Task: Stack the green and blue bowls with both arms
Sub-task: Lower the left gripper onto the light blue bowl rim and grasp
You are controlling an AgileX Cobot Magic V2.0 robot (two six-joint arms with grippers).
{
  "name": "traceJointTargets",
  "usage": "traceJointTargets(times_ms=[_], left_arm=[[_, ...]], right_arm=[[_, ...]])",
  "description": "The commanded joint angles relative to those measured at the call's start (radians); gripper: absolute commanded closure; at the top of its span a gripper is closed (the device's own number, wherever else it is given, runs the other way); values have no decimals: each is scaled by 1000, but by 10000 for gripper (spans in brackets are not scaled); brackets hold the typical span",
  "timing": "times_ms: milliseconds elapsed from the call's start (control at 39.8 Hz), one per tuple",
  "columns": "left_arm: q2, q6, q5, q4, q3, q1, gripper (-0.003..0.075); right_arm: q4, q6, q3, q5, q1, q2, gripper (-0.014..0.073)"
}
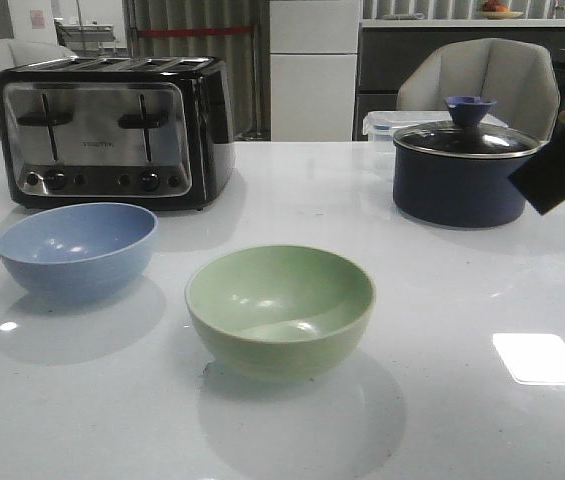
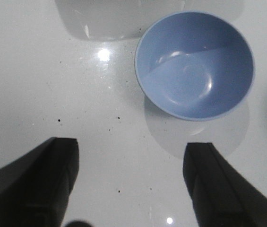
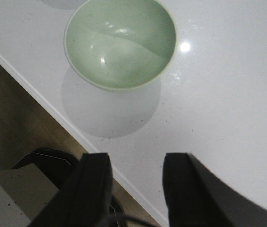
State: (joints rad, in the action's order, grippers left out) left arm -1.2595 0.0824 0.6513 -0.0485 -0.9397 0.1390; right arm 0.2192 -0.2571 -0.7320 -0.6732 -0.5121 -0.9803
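Your white table (image 1: 442,420): toaster (image 1: 112,130) at the back, green bowl (image 1: 280,308) front-centre, blue bowl (image 1: 77,248) apart to its left. Your left gripper (image 2: 131,184) and right gripper (image 3: 135,189): jaws spread, holding nothing.

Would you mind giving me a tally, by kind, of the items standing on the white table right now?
Bowls: 2, the blue bowl and the green bowl
Toasters: 1, the black and steel toaster
Saucepans: 1, the dark navy saucepan with its lid on
Clear containers: 1, the container behind the saucepan
Total: 5
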Motion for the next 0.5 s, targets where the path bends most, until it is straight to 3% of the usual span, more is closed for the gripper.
traceJointTargets(times_ms=[0,477], left_arm=[[-67,-3,-51,-7,-91,8,211],[-449,-3,59,-7,-368,8,211]], right_arm=[[0,-11,-27,54,-2,15,203],[0,-11,-27,54,-2,15,203]])
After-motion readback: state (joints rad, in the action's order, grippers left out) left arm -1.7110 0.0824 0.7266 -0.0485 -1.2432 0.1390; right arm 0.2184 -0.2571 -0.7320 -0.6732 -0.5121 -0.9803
